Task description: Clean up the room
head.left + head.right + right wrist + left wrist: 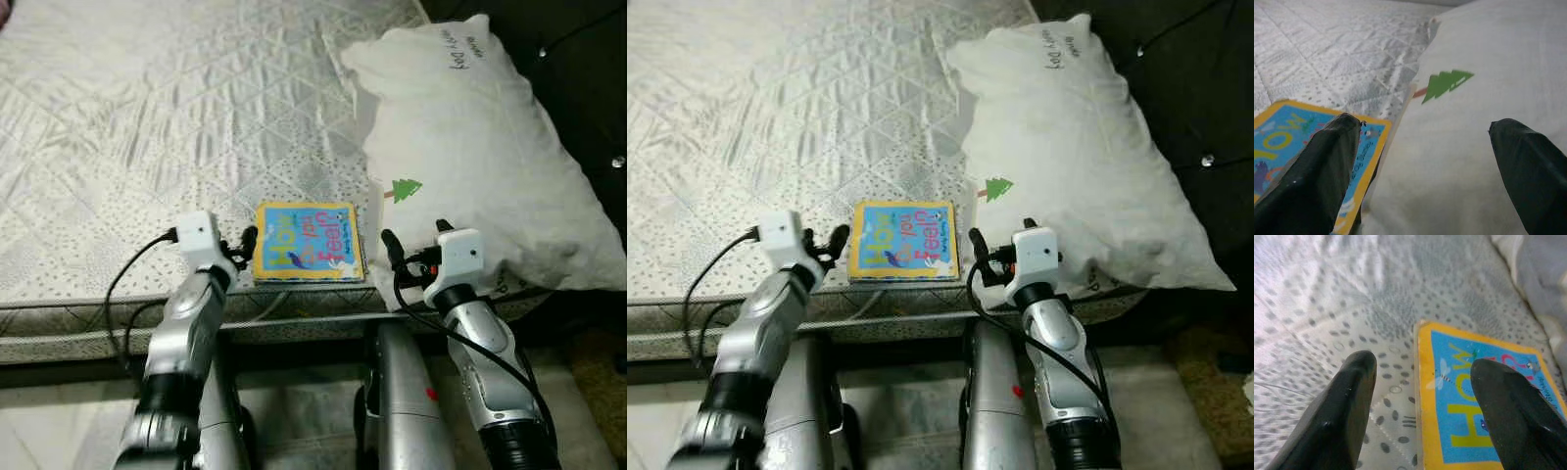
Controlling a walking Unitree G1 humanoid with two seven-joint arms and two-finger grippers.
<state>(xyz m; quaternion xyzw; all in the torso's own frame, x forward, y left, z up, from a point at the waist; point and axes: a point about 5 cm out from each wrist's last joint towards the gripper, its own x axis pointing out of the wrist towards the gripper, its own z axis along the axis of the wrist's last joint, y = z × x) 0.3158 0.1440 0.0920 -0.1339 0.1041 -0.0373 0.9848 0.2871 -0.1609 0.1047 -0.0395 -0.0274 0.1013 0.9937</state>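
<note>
A square children's book [309,242] with a yellow border and blue cover lies flat on the quilted mattress [147,117], close to its front edge. My left gripper [242,247] is open at the book's left edge; in the left wrist view one finger [1347,406] is over the mattress and the other over the cover [1469,416]. My right gripper [416,238] is open at the book's right side, where a large white pillow [470,157] with a green tree print [1445,82] begins. One right finger [1317,171] hangs over the book's corner, the other over the pillow.
The pillow lies at the bed's right end and overhangs the mattress edge. Beyond it on the right is a dark surface [588,88]. Pale tiled floor [59,431] runs below the bed's front edge, where my silver legs [407,401] stand.
</note>
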